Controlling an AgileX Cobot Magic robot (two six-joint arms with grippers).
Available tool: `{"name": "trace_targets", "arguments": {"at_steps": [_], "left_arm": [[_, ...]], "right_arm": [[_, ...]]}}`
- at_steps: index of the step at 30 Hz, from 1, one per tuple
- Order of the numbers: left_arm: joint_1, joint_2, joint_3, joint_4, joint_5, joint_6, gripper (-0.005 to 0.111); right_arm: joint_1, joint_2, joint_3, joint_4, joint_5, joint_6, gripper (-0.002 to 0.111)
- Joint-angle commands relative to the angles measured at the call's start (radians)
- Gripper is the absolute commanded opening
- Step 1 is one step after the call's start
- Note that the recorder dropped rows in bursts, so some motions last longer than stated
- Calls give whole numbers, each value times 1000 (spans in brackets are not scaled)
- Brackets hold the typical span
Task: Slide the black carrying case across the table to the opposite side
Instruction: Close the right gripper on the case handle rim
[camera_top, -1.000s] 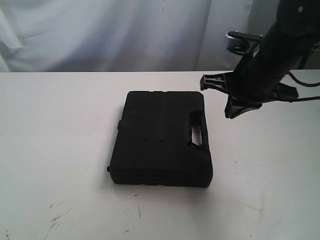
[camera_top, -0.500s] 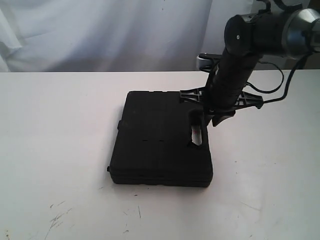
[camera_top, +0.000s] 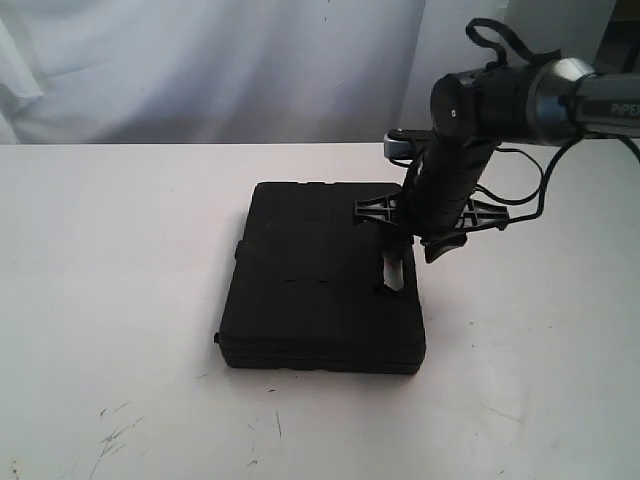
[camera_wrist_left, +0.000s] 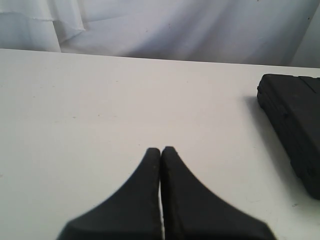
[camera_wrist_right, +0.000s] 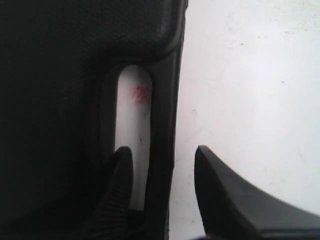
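Note:
The black carrying case (camera_top: 320, 285) lies flat near the middle of the white table (camera_top: 120, 250), its handle slot (camera_top: 392, 270) on the right side. My right gripper (camera_top: 418, 245) points down over that handle and is open. In the right wrist view the right gripper (camera_wrist_right: 161, 152) straddles the handle bar (camera_wrist_right: 164, 100): one finger is over the slot, the other is outside the case edge above bare table. A red spot (camera_wrist_right: 140, 93) on the table shows through the slot. My left gripper (camera_wrist_left: 161, 150) is shut and empty over bare table, well away from the case (camera_wrist_left: 295, 125).
A white curtain (camera_top: 220, 70) hangs behind the table's far edge. Dark scuffs (camera_top: 115, 435) mark the tabletop near the front left. The right arm's cables (camera_top: 530, 190) loop beside its wrist.
The right arm has swung left and down from beside the case to over its handle. Its jaws have opened from shut. The case and the left gripper have not moved.

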Motion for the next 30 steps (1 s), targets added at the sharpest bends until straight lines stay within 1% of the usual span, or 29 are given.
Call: {"name": "trace_targets", "arguments": {"at_steps": [1,9,16,30], "left_arm": [[2,-4,4,-1,-15,-1,0],[2,-4,4,-1,-15,-1,0],[2,-4,4,-1,-15,-1,0],[2,-4,4,-1,-15,-1,0]], "right_arm": [[0,23,-22,-19,-26,-7,38],[0,61,-27,-19,-40,-8,38],[0,61,-27,-19,-40,-8,32],[0,61,-27,-19,-38,-7,32]]}}
